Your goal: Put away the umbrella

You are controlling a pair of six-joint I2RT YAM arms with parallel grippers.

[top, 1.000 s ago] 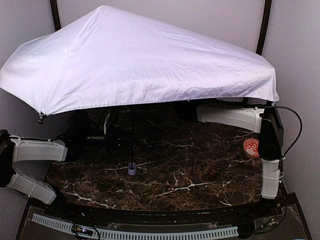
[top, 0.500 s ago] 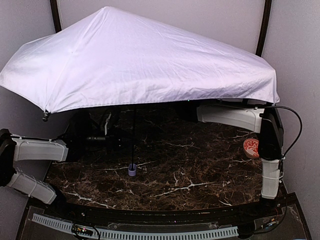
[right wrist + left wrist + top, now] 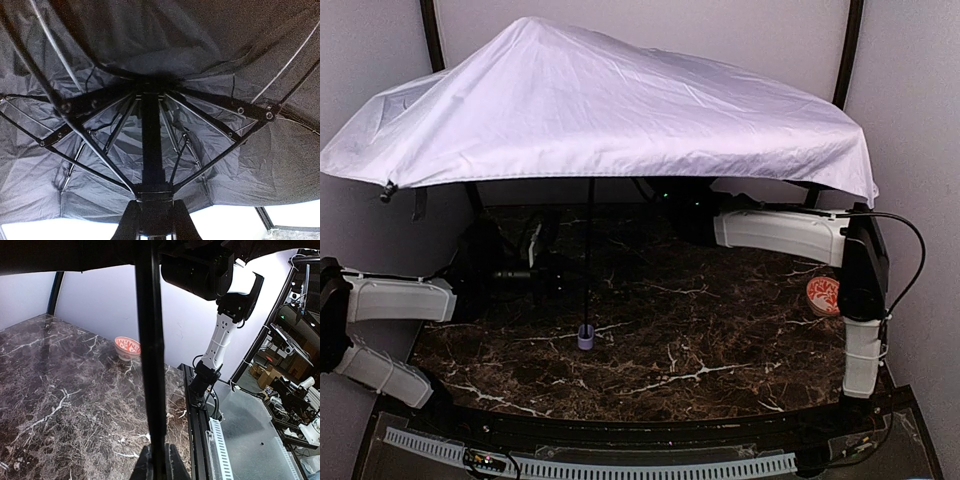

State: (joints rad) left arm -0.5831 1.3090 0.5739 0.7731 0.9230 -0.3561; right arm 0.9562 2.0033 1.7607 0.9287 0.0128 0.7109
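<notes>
**Open umbrella over the marble table, both grippers on its stem**

A dark marble table [image 3: 720,370] with white veins sits between pale walls. The umbrella [image 3: 620,110] stands open above it. Its lavender-white canopy spans nearly the whole width, with black lining underneath. The left gripper [image 3: 159,462] is clamped on the thin black shaft [image 3: 588,250] below the canopy. The right gripper [image 3: 154,222] grasps the black runner [image 3: 152,192] under the ribs, fingers pressed against both its sides. A red-and-white bowl [image 3: 823,293] sits near the table's right edge. The small lavender handle [image 3: 584,338] ends the upright shaft at the tabletop; whether it touches, I cannot tell.
</notes>
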